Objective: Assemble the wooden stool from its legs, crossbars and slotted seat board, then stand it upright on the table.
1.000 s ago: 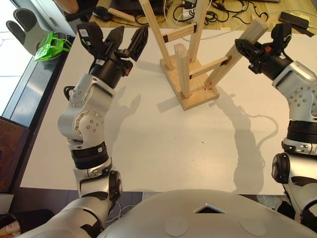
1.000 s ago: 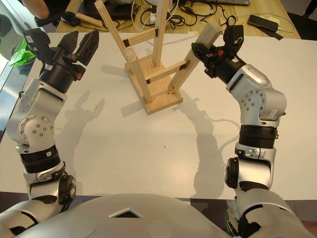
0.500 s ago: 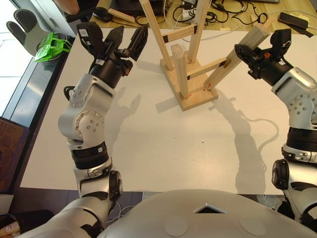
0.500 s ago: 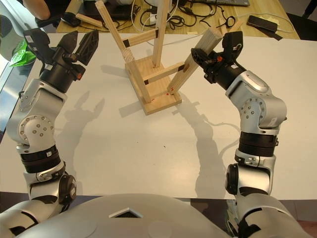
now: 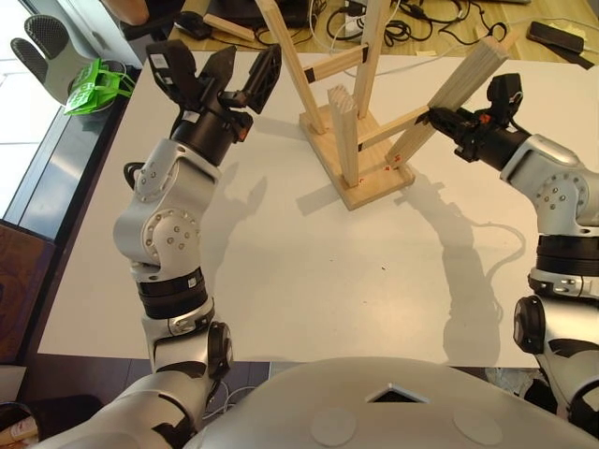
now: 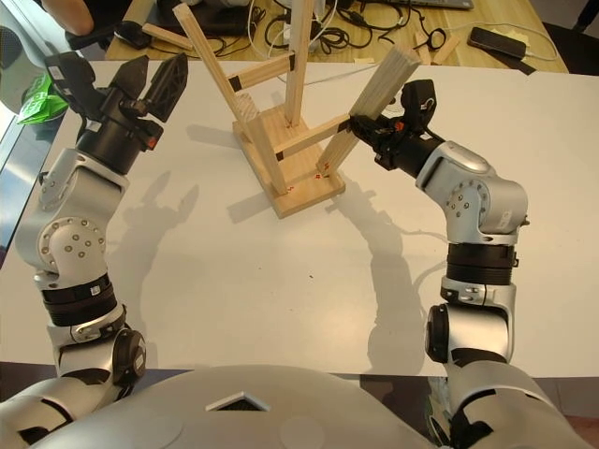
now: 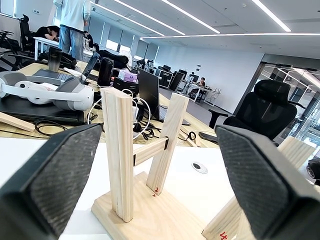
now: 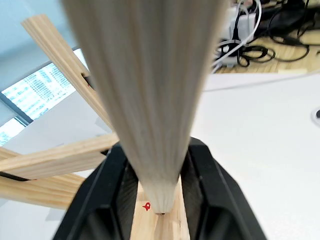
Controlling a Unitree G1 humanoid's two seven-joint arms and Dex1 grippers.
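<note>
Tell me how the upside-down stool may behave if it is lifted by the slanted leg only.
The stool would probably hang lopsided and swing, since the right gripper holds the slanted leg, well off centre. That leg leans far outward, so its joint may be loose and could slip out. The wood itself looks stiff.

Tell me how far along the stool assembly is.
Done: four legs and crossbars sit in the seat board, upside down. In hand: the right gripper clamps the leaning leg; the left gripper hangs open, apart. Left: turning the stool upright.
</note>
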